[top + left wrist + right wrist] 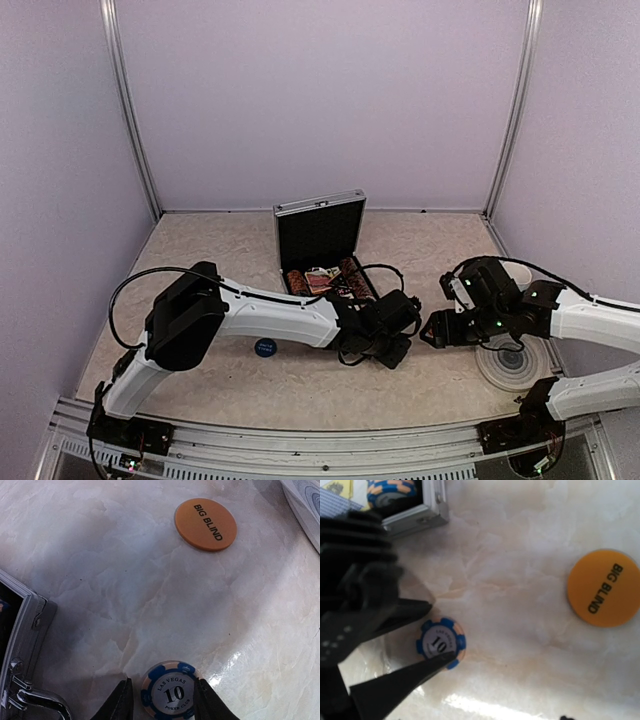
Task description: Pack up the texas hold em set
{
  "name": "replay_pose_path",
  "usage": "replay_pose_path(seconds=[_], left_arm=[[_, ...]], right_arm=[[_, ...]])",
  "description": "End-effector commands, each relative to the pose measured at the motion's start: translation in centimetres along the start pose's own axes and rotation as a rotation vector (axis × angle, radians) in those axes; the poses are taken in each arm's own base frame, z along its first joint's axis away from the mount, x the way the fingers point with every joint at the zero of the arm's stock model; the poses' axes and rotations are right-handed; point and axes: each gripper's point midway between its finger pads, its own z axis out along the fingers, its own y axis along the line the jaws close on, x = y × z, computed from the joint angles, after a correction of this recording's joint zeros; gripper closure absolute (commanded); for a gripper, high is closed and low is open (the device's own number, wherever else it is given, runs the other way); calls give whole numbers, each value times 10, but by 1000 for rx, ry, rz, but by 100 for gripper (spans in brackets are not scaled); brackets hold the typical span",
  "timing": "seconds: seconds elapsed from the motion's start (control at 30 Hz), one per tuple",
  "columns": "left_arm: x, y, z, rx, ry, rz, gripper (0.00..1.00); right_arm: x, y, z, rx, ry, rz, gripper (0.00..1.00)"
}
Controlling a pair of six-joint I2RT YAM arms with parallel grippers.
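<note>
Black fingers (119, 706) of the left gripper (167, 700) stand on either side of a blue-and-cream poker chip (168, 694) marked "Las Vegas 10 Poker Club". The chip lies flat on the pale marbled tabletop (125, 580). The jaws are partly open, set only a little wider than the chip. The left wrist view shows a thin gap at one side, and in the right wrist view one fingertip overlaps the chip's rim. Whether the pads actually press on it cannot be told.

Beyond the chip and apart from it, an orange round button (205, 524) printed "BIG BLIND" lies flat on the table. Off to the gripper's side is a corner of the ribbed silver aluminium case (30, 625), with a chrome latch (30, 697) on its front.

From above, the case stands open at mid-table with its lid upright and its inside black. It holds rows of chips (298, 281) and a card deck (320, 278).

A blue round button (264, 347) lies on the table beside the left arm, in front of the case. A grey ringed coaster (508, 365) sits at the right, partly under the right arm.

The right gripper (434, 330) hangs just beside the left one, pointing toward it. Its jaws stand partly open.
</note>
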Motion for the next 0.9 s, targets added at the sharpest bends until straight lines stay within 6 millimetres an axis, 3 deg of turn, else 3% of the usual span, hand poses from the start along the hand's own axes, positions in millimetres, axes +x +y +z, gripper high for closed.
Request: replay_pose_path(seconds=[0.0,0.2,0.5,0.67,0.73,0.87], left_arm=[[82,-1,6,-7,253,53,60],[70,-6,-13,3,226,53,65],[58,-9,-45,16,182,38,66],[46,0,-48,-29,146,16,64],[46,10,-44,-52,157,-20,63],[47,17,-45,-3,148,-88,61]], right_arm=[[-8,9,-3,-22,-19,-14,33],[-9,9,-3,-22,-19,-13,33],[-8,10,-1,-29,-13,-16,34],[-8,14,2,-49,-7,-16,34],[-6,22,5,-86,10,-28,35],[3,39,17,-169,80,-46,49]])
